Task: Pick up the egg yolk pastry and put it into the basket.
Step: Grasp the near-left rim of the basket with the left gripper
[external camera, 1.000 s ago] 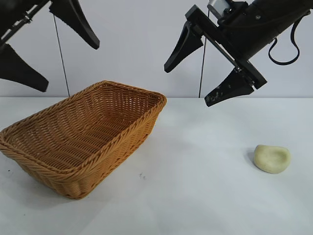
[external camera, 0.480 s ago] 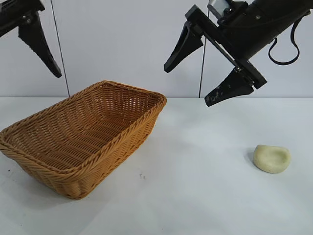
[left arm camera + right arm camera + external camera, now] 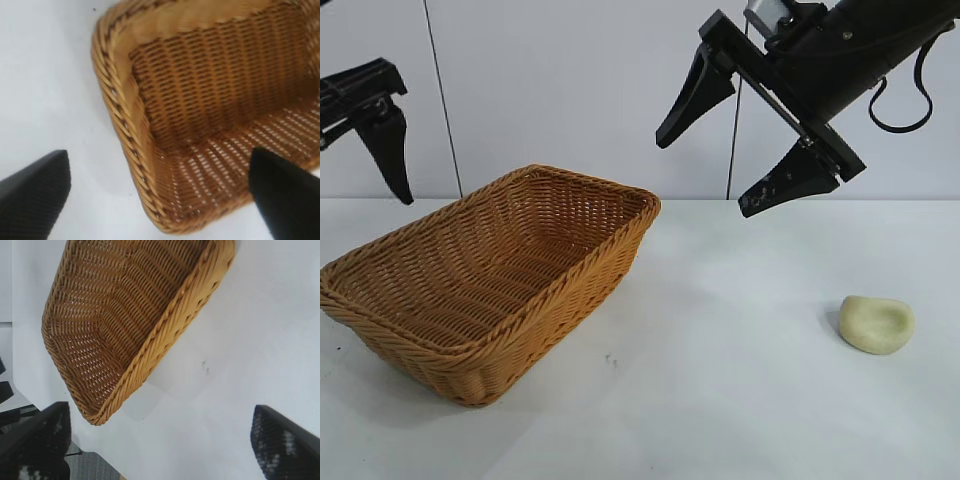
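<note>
The egg yolk pastry (image 3: pixel 877 325), a small pale yellow-green lump with a dent, lies on the white table at the right. The golden-brown wicker basket (image 3: pixel 582 270) stands at the left and holds nothing; its rim also shows in the left wrist view (image 3: pixel 122 95) and the right wrist view (image 3: pixel 170 325). My right gripper (image 3: pixel 708 172) hangs open high above the table's middle, up and left of the pastry. My left gripper (image 3: pixel 160 200) is open above the basket's near-left corner; only one of its fingers (image 3: pixel 388 150) shows in the exterior view. The pastry is out of both wrist views.
The white table (image 3: pixel 720 400) runs between basket and pastry. A white panelled wall stands behind. A small dark speck (image 3: pixel 608 357) lies on the table in front of the basket. The table's edge and grey floor (image 3: pixel 95 467) show in the right wrist view.
My left gripper has dropped lower and swung left toward the frame edge over the last second. The right gripper, basket and pastry have not moved.
</note>
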You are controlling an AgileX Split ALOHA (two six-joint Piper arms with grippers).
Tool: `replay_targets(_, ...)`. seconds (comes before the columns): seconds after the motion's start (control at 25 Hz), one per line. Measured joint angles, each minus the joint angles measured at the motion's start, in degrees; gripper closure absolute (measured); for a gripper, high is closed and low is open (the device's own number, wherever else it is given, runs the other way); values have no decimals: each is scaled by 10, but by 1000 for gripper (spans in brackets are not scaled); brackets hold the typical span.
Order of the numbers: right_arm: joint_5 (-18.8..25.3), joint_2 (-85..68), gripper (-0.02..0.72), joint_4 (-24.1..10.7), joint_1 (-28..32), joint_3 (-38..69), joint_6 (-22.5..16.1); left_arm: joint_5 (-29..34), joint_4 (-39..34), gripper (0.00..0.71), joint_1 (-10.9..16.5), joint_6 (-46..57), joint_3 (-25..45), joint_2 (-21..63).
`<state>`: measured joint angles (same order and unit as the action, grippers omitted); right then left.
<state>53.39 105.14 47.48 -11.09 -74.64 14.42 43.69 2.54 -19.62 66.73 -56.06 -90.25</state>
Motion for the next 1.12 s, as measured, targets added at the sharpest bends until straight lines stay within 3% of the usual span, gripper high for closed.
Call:
replay_targets(0.32, -4, 0, 8, 0, 0, 0, 0, -34, 26, 18, 0, 8, 0, -28)
replay_targets(0.64, -4, 0, 8, 0, 0, 0, 0, -97, 40, 18, 0, 9, 0, -129)
replay_targets(0.8, -4, 0, 8, 0, 0, 0, 0, -100, 65, 18, 0, 10, 0, -170)
replay_targets(1.12, -3, 0, 8, 0, 0, 0, 0, -104, 87, 18, 0, 10, 0, -174)
